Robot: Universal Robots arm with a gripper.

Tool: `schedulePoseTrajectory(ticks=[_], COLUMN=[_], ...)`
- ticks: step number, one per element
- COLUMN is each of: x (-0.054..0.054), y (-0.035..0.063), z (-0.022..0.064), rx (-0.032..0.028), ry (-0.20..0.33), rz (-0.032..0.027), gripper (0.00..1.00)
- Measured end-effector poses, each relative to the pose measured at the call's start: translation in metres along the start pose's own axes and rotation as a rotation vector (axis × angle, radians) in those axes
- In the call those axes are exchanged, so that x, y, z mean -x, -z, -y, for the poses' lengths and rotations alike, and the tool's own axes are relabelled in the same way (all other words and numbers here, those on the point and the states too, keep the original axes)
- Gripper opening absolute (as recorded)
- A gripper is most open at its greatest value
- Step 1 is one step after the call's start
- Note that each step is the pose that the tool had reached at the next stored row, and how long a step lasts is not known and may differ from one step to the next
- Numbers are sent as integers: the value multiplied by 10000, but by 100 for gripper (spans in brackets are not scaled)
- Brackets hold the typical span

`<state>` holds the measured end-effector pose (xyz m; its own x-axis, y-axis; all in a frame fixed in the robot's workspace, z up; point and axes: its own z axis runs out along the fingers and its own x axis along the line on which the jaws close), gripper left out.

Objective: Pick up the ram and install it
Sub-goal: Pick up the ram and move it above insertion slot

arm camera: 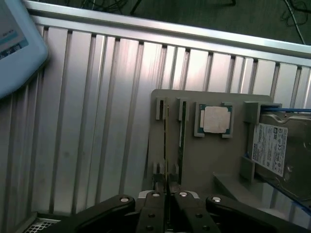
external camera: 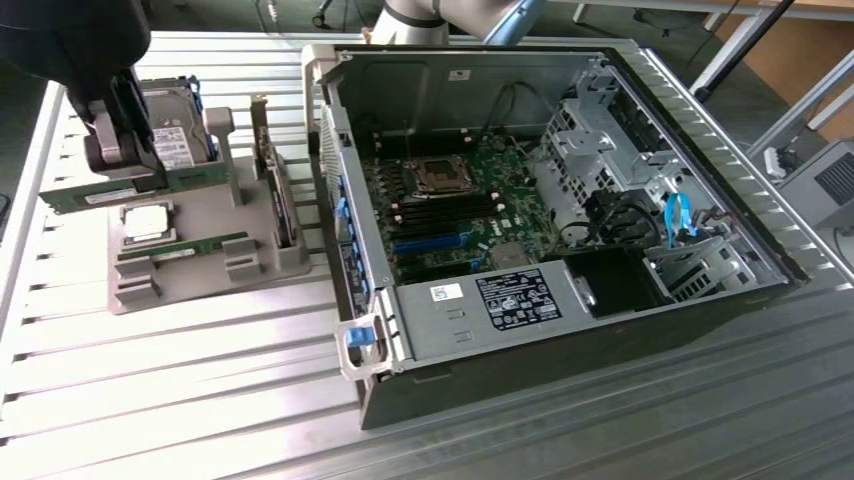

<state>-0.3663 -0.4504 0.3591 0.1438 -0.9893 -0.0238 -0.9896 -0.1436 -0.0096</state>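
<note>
The gripper (arm camera: 167,195) was clamped on the ram (external camera: 80,195), well outside the open computer case (external camera: 427,85); pickup was underway and installation was not yet done.

Noted from the floor: the ram (external camera: 83,194) is green. The gripper (arm camera: 167,190) is black with silver rivets. The tray (external camera: 200,275) is plain grey-brown. The processor (arm camera: 215,119) has a silver cap and green rim. The hard drive (arm camera: 269,145) is silver, its label white with black print. The table (external camera: 160,380) is bright silver, ribbed in parallel stripes. The computer case (external camera: 534,390) is dark grey; the motherboard (external camera: 501,195) green; one cable (external camera: 674,215) light blue.
</note>
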Motion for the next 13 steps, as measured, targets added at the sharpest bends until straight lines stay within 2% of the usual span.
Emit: schedulePoseTrajectory(ticks=[6,7,9,10,12,13], x=[2,6,5,1,-18,-39], y=[90,248,249,249,247,247], z=[1,3,6,38,163,310], rx=[-1,-2,-1,1,1,7], ry=[0,-2,-3,-3,-3,-4], rz=[0,1,1,0,1,-1], gripper=[12,12,12,12,12,12])
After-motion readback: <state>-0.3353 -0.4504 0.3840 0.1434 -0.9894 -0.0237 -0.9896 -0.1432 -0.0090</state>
